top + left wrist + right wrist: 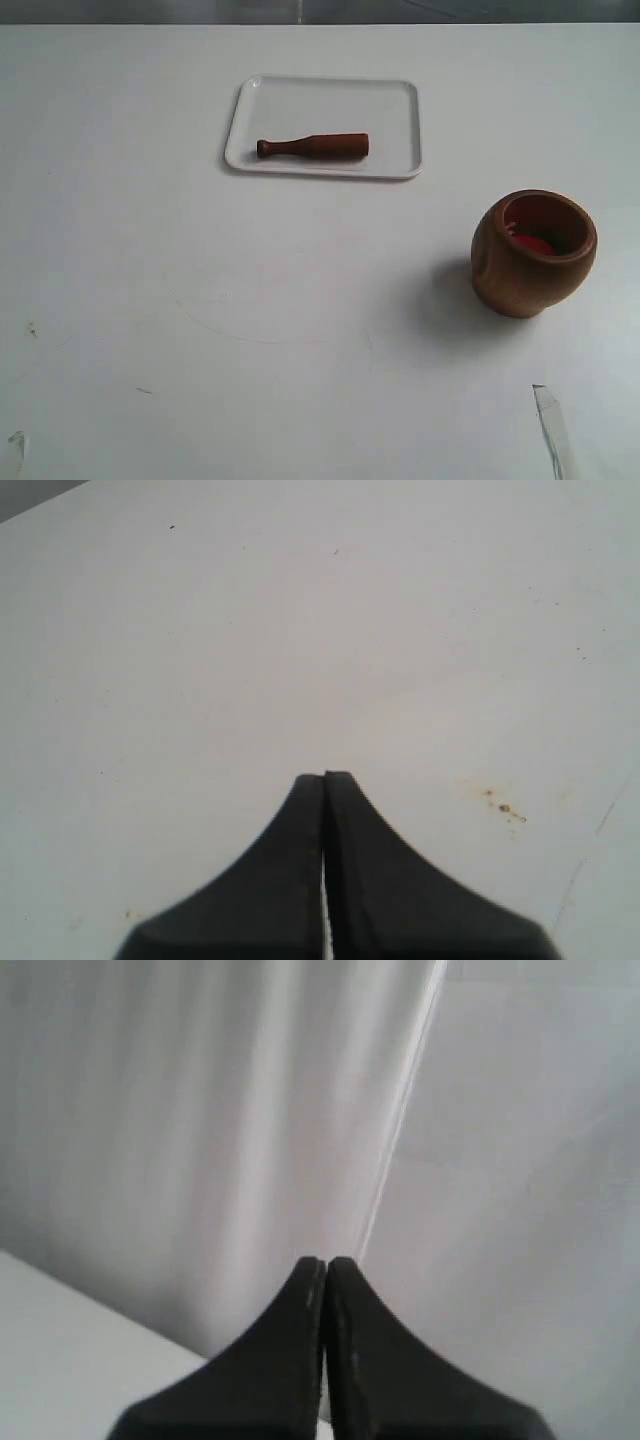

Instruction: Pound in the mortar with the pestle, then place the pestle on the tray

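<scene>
Pestle [312,146] lies flat in the tray [395,100] near the far edge of the bench [200,300], mortar [533,255] stands toward the right edge, and left pincer [325,777] and right pincer [326,1260] are pressed together empty, so placement looks satisfied while pounding cannot be confirmed.

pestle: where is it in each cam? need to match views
Exterior view: the pestle lies flat in the tray, upper middle of the picture.
Left wrist view: not in it; only the shut left gripper over the white table.
Right wrist view: not in it; shut right gripper, pale backdrop.
Shared landmark: the white table, sure only in exterior and left wrist.
</scene>
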